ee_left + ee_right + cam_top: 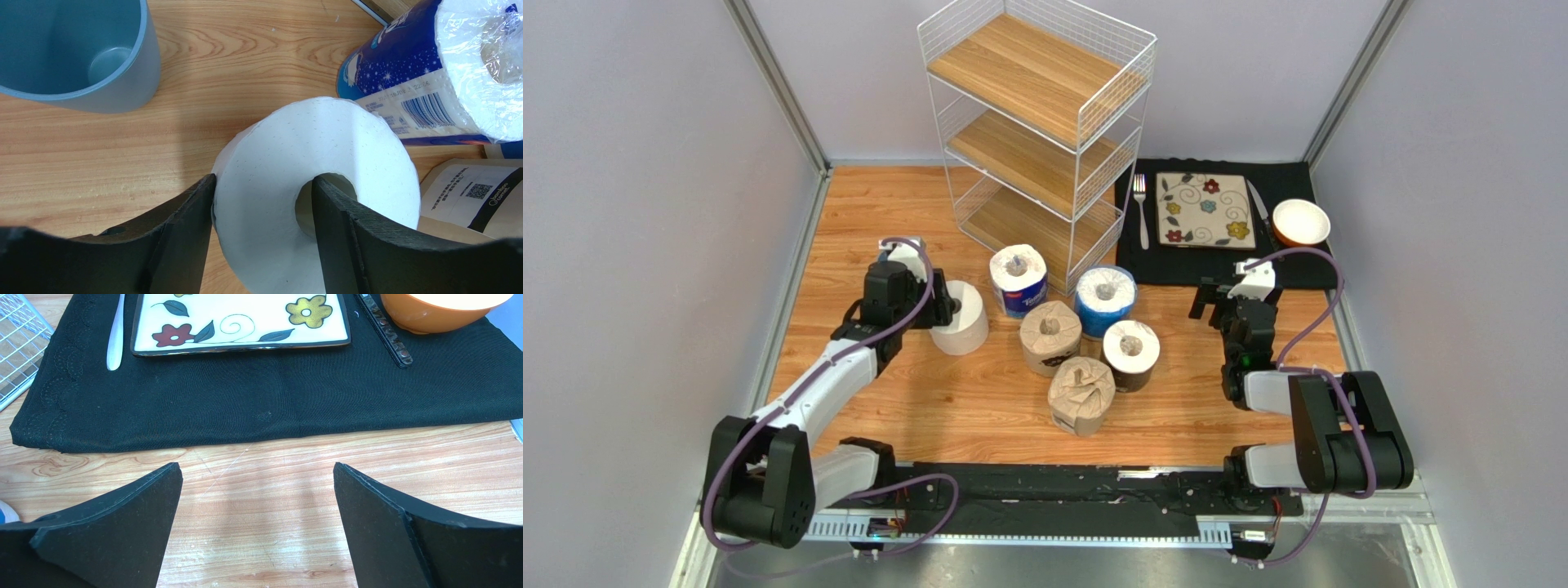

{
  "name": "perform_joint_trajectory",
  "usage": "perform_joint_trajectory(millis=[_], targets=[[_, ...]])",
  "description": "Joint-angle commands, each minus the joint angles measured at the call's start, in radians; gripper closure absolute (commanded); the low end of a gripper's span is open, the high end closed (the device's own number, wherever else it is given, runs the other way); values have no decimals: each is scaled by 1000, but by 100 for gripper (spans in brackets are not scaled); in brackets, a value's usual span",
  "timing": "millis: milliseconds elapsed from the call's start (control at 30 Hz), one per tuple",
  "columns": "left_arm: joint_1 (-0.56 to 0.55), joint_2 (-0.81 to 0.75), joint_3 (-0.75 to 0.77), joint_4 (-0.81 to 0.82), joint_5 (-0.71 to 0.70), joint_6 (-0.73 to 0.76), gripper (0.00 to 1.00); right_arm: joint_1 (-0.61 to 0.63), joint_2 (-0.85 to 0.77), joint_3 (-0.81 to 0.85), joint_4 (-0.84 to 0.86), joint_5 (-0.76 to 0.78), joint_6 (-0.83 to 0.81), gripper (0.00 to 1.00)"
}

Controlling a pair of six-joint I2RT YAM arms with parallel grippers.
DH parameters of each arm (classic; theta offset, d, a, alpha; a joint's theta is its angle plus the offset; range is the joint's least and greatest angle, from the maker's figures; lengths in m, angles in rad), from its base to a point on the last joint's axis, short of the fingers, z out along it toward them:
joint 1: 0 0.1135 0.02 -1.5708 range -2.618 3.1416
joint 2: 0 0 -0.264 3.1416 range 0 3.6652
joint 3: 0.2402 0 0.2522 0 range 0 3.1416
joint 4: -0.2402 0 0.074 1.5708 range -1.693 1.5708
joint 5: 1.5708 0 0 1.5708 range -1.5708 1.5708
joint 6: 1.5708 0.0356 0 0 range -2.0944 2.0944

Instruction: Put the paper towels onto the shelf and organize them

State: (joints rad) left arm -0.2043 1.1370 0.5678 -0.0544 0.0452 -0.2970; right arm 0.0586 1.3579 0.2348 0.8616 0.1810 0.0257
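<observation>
The jaws of the left gripper (264, 180) are closing on the wall of the plain white roll (344, 141), one against its outside and the other down its core hole. Ahead-left of them is a blue cup (92, 55), and ahead-right a blue-labelled roll (417, 73). The shelf (1038, 123) stands well beyond. The jaws of the right gripper (257, 467) gape wide over the wooden surface (258, 539), holding nothing, with a black cloth (276, 398) ahead.

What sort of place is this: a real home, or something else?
Probably a robot test cell dressed as a home. Plain grey walls box in a wooden table; two arms are bolted at its edge; a wire shelf, paper towel rolls and a plate serve as props.
</observation>
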Motion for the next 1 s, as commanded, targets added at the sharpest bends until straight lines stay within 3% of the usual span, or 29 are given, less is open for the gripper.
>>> perform_joint_trajectory(millis=[0,267,700,967], targets=[[-14,30,17,-62,22,32,40,1,-13,24,28,5,-6,1],[-15,55,24,-58,87,18,67,3,-13,23,30,5,-6,1],[-17,-68,151,-75,-13,-28,71,1,-14,24,28,5,-6,1],[-17,-74,193,16,-96,-47,74,3,-13,24,28,5,-6,1]])
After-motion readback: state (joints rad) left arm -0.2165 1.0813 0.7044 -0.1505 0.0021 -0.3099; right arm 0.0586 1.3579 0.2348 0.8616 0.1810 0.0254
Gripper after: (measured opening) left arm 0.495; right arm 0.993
